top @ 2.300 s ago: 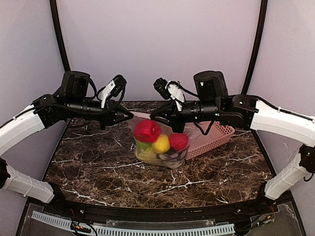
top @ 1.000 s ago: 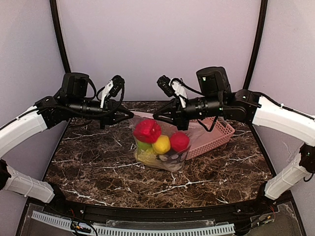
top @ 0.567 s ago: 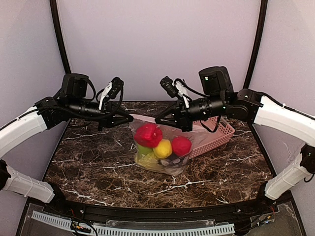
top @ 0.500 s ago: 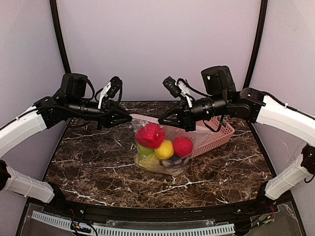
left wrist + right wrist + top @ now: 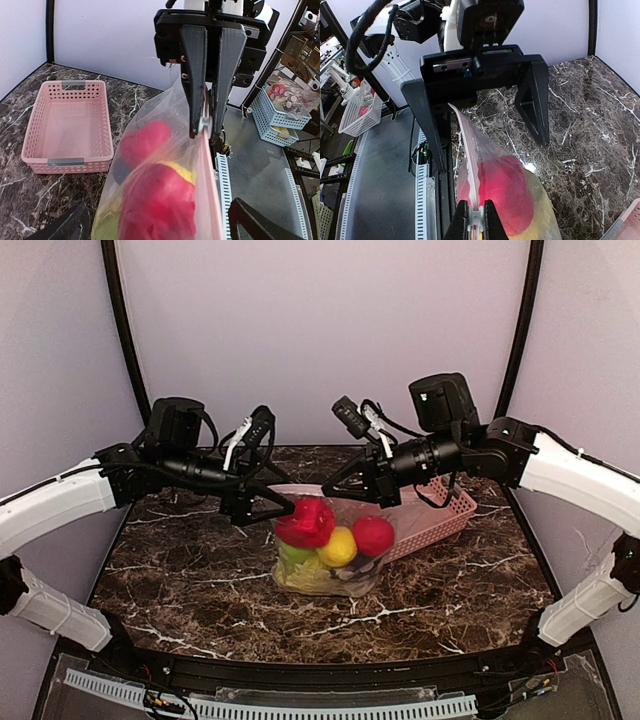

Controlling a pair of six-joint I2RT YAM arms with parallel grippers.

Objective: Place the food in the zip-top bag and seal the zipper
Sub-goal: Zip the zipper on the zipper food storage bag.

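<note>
Table (image 5: pixel 180 580) of dark, white-veined marble takes up the middle of my overhead view. Left arm (image 5: pixel 60 502) and right arm (image 5: pixel 570 472) both reach in toward the centre, wrists about level, facing each other over the middle. Pink lattice basket (image 5: pixel 445 512) sits at right rear.

Zip-top bag (image 5: pixel 362 568) stands at table centre, just in front of the basket; whether the two touch I cannot tell from above. Mouth edge is up, and the base looks to rest on the marble. All the food I can see is inside it:
- red bell pepper (image 5: pixel 307 522), highest, at left
- red round piece (image 5: pixel 373 536), at right
- yellow round piece (image 5: pixel 339 546), between those two
- green piece (image 5: pixel 292 554), below the pepper
- pale yellow-green cabbage (image 5: pixel 305 578), along the bottom

Left gripper (image 5: pixel 279 499): jaws spread wide, one finger to each side of the bag's left end, gripping nothing that I can make out. Right gripper (image 5: pixel 334 488): fingers pinched narrow on the bag's top edge, holding it up.

Zipper (image 5: pixel 469 165) shows in the wrist views as a thin pink strip running from the right fingertips toward the open left jaws. Its two sides lie together along that stretch. Whether they are pressed fully closed I cannot tell.
</note>
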